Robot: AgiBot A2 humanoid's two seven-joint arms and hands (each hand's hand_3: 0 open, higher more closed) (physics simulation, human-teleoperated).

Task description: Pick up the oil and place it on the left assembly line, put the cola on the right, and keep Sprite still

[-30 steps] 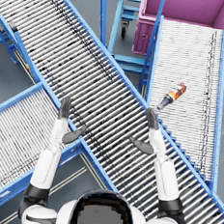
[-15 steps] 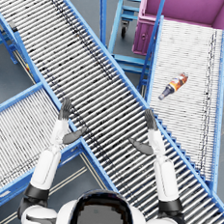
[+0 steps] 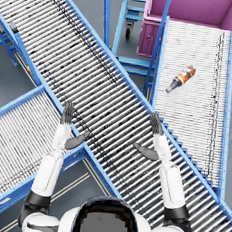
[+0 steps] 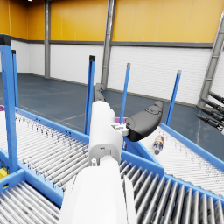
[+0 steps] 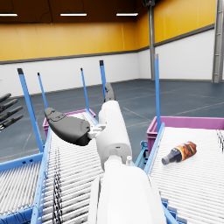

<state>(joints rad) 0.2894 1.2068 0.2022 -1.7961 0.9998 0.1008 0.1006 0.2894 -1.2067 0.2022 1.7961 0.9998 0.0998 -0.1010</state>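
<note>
Over the wide middle conveyor [image 3: 104, 99], my left hand [image 3: 66, 129] is raised with its fingers straight and pointing away from me, thumb stuck out toward the centre, and nothing in it. The left wrist view shows the same hand [image 4: 133, 124] bare, thumb jutting sideways. My right hand [image 3: 155, 140] mirrors it on the other side: fingers extended, thumb turned inward, palm holding nothing, and the right wrist view agrees [image 5: 70, 127]. Both hands hover above the rollers, well apart from each other, touching no object. Beyond my right hand, across the blue side rail, the cola bottle [image 3: 181, 79] lies on its side on the right assembly line [image 3: 204, 111]. It sits toward the left edge of that belt, dark neck end pointing near and left, orange-banded body angled far and right. From the right wrist I see it clearly [image 5: 179, 153], a dark bottle with an orange label resting flat on the rollers; the left wrist catches it too [image 4: 158, 143], small and further off. It is well away from either hand. At the far end of that right line stands a purple bin [image 3: 198, 15], near the bottle but not touching it. To my near left runs the left assembly line [image 3: 16, 133], grey rollers in a blue frame. Blue posts [image 4: 90, 94] rise from the frames.
</note>
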